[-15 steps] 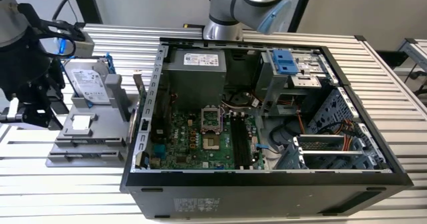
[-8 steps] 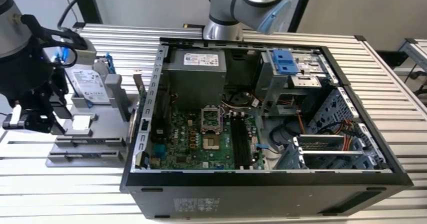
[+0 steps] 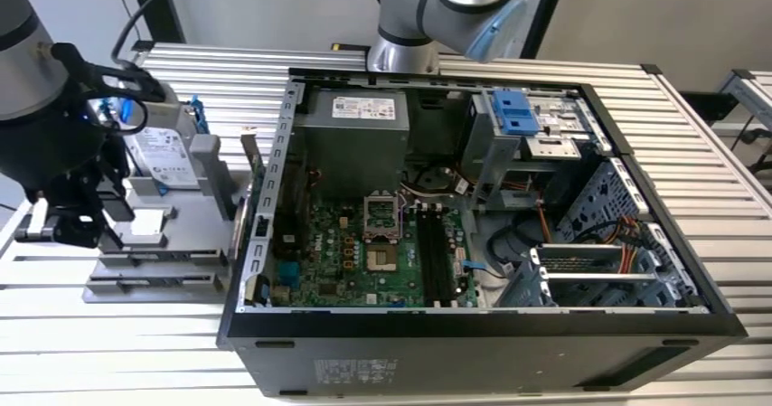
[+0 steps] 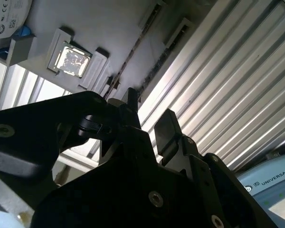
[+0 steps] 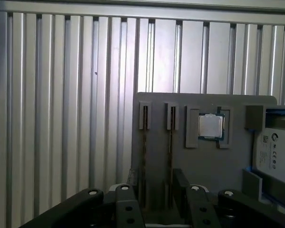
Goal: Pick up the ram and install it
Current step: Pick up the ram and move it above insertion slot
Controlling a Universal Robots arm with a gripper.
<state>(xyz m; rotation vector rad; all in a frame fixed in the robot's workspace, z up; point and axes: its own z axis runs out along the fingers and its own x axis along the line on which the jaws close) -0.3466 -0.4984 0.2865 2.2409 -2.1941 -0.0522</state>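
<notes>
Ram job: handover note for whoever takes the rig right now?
Claw: open and empty, over the grey tray, which sits to the exterior view's left of the case.
Ram: on edge in a tray slot, with a second stick beside it. The fingers are still well above both and touch neither.
Done: the claw is at the tray, nothing more.
Left: no stick is lifted, and the black memory slots on the board look empty.
</notes>
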